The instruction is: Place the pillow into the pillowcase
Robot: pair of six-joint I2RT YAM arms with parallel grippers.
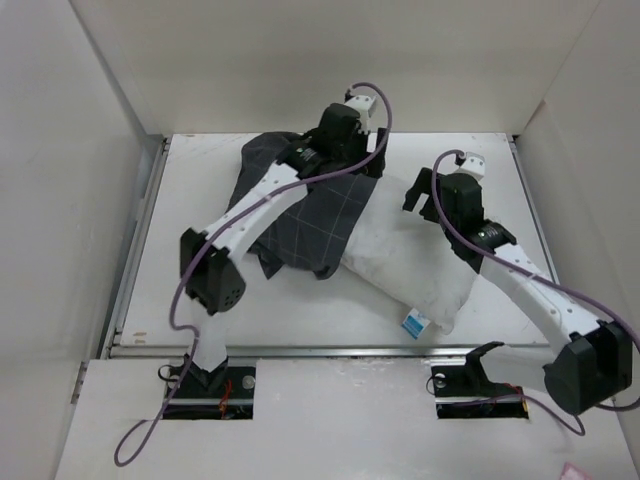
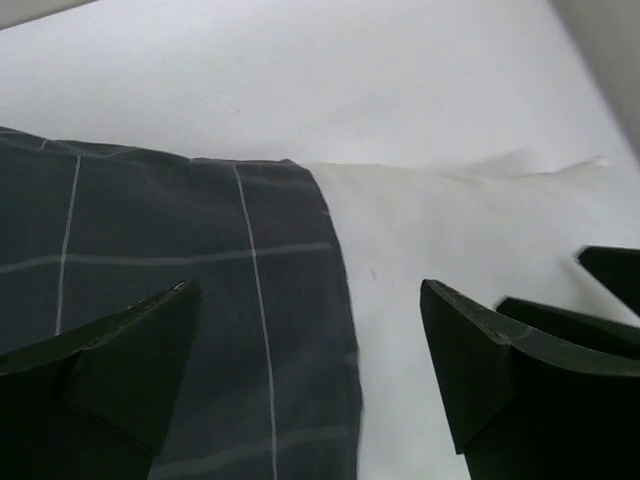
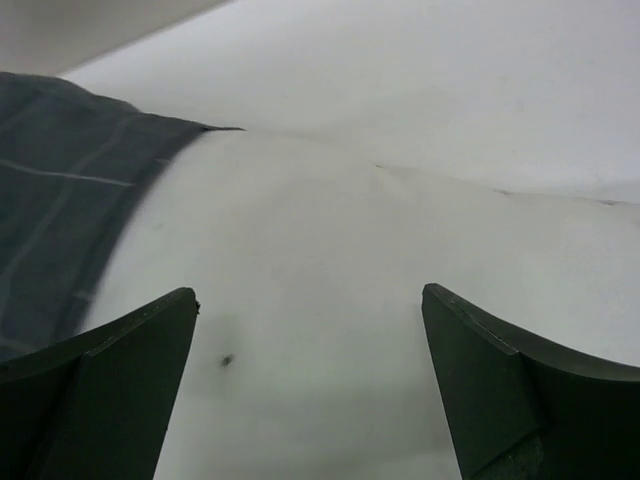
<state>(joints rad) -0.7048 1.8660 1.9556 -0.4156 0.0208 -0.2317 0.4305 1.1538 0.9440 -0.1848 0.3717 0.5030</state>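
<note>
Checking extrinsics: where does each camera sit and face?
Top external: fixed above and behind the bases, looking down at the white table; both arms show.
Left wrist: on the left arm, looking past the open left tool at the dark charcoal grid-check fabric pillowcase meeting the soft white rectangular pillow.
Right wrist: on the right arm, looking past the open right tool across the pillow.
Shared: both wrist views show the pillowcase edge.

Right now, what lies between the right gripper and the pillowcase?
Only the bare white pillow. In the right wrist view it runs from under the open right gripper to the pillowcase edge, with nothing else on it.
</note>
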